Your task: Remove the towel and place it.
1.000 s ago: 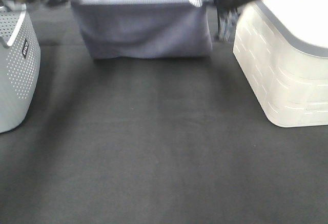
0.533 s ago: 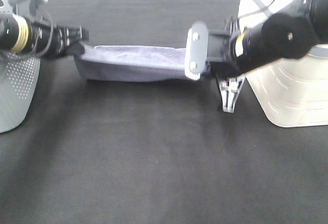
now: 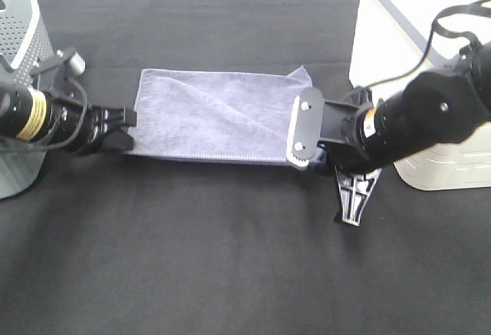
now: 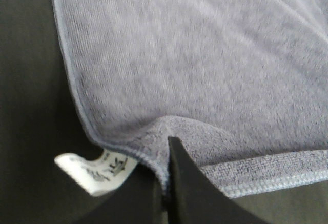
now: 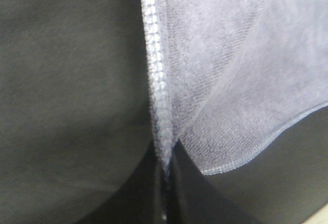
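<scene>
Two towel (image 3: pixel 215 113) corners pinched tight here, one in my left gripper (image 4: pixel 166 180), one in my right gripper (image 5: pixel 164 165), cloth spread on the table (image 3: pixel 230 258).

Right gripper (image 5: pixel 165 183) pinching the towel (image 5: pixel 246 55) at its stitched hem (image 5: pixel 154 70), hem running from the fingertips toward twelve o'clock, lavender terry spreading toward two o'clock, black table covering (image 5: pixel 66 80) lying at ten o'clock.

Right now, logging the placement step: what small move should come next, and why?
Probably open both grippers: the towel lies spread on the table, while the left gripper and right gripper each pinch a near corner.
</scene>
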`<state>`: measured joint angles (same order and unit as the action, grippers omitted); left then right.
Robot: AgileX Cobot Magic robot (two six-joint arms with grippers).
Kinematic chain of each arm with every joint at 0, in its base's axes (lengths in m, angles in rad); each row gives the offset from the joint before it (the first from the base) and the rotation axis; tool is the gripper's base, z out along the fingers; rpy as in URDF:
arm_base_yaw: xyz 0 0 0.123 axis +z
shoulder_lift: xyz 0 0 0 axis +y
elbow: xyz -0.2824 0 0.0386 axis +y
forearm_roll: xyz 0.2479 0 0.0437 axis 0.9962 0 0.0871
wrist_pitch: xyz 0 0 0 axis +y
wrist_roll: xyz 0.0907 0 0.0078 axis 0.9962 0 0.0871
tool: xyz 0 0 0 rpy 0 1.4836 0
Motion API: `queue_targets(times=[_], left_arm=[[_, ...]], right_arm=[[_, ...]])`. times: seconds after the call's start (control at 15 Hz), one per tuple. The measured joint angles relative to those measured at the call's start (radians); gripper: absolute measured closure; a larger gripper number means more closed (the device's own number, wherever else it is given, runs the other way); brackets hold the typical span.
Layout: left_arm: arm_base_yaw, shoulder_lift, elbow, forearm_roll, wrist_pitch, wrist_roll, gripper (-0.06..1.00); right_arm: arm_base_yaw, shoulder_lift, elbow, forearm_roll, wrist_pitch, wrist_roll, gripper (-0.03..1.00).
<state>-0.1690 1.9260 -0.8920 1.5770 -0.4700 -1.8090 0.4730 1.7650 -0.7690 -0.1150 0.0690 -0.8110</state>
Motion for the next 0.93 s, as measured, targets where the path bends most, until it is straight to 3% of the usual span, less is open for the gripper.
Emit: queue_targets(times=[0.33, 0.47, 0.53, 0.73, 0.8, 0.93], left_arm=[[0.0, 0.0, 0.011, 0.001, -0.027, 0.0, 0.91], [0.0, 0.0, 0.011, 0.001, -0.034, 0.0, 0.77], [0.001, 0.0, 0.011, 0.001, -0.039, 0.0, 0.71], [0.003, 0.0, 0.011, 0.003, -0.071, 0.0, 0.31], [0.003, 0.0, 0.011, 0.003, -0.083, 0.0, 0.22], [0.003, 0.0, 0.008, 0.003, -0.11, 0.0, 0.16]], right_arm=[[0.0, 0.0, 0.028, 0.012, -0.037, 0.0, 0.91], [0.0, 0.0, 0.032, 0.012, -0.021, 0.0, 0.71], [0.0, 0.0, 0.033, 0.012, -0.019, 0.0, 0.66], [0.0, -0.001, 0.035, 0.012, -0.005, -0.001, 0.37], [0.0, -0.001, 0.035, 0.012, 0.004, -0.001, 0.33], [0.0, -0.014, 0.036, 0.012, 0.006, -0.001, 0.31]])
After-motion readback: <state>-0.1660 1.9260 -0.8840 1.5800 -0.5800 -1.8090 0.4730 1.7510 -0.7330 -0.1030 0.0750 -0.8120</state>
